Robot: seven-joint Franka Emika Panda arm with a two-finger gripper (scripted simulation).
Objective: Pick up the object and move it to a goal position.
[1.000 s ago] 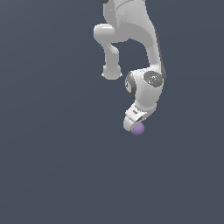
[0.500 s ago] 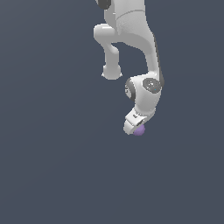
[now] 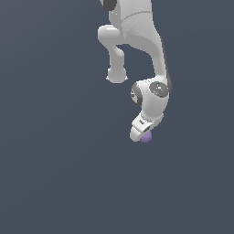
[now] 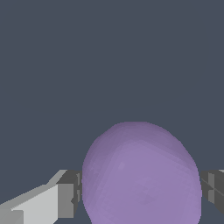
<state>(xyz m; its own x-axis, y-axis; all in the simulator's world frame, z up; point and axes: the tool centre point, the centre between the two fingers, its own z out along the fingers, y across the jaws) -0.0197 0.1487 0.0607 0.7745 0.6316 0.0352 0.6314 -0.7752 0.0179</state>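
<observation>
My 2 fingers point(image 4: 65, 199) are clenched on the ball point(image 3: 146, 136), pressing it from both sides, pads touching its smooth matte lavender skin. Plain dark grey space lies open all around my white arm point(image 3: 141, 41); I see no edges.

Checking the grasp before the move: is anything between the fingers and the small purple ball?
Nothing visible. In the wrist view the small smooth purple ball sits directly between the dark fingers, which flank it on both sides. No goal marker shows, so that path cannot be judged.
</observation>
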